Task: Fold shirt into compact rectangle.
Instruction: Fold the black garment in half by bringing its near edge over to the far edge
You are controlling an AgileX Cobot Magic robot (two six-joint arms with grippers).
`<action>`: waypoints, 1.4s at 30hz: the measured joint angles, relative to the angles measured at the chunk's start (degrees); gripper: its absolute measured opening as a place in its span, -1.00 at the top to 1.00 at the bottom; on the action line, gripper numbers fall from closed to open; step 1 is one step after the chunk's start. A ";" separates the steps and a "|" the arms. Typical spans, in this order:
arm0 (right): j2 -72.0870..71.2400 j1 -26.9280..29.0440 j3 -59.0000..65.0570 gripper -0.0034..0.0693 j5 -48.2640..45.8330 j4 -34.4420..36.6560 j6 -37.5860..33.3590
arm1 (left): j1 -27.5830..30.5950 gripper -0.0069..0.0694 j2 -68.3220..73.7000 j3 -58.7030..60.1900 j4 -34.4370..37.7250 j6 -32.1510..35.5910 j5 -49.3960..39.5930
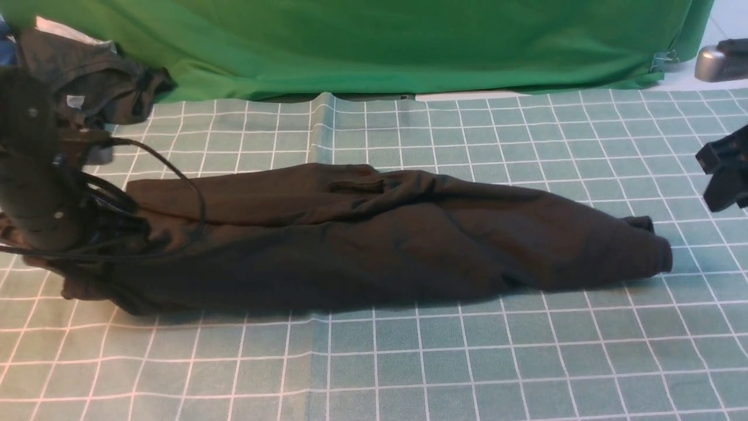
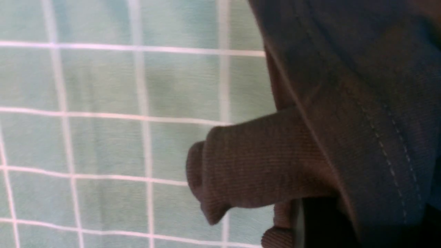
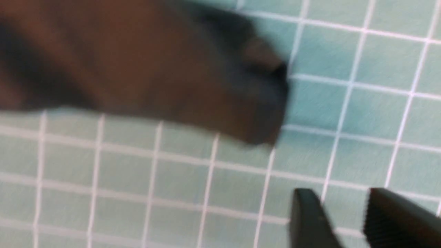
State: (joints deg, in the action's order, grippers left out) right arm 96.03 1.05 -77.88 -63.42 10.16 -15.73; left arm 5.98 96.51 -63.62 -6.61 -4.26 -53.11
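Green backdrop [image 1: 380, 47] behind gridded tablecloth [image 1: 409, 362]

You have the shirt [image 1: 374, 240] lying left to right across the middle of the surface [image 1: 409, 362] | left arm [image 1: 35, 187] at its left end | right end effector [image 3: 339, 203] to its right, apart | second garment [image 1: 99, 76] behind, far left

The shirt [image 1: 362, 240] was black and creased, folded lengthwise into a long, low bundle; it lay on the gridded worktop [image 1: 467, 362], running from 9 o'clock to 3 o'clock across the middle; its 9 o'clock end was broad; its 3 o'clock end tapered to a blunt, rounded tip; the left wrist view showed a ribbed band beside a double-stitched hem.
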 joint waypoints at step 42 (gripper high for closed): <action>7.74 1.81 0.20 0.80 0.63 5.63 -2.22 | 3.68 0.41 -0.05 0.35 8.40 2.94 1.84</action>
State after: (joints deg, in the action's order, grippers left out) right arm 103.77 2.87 -77.69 -62.80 15.79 -17.94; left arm 9.66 96.46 -63.27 1.79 -1.32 -51.27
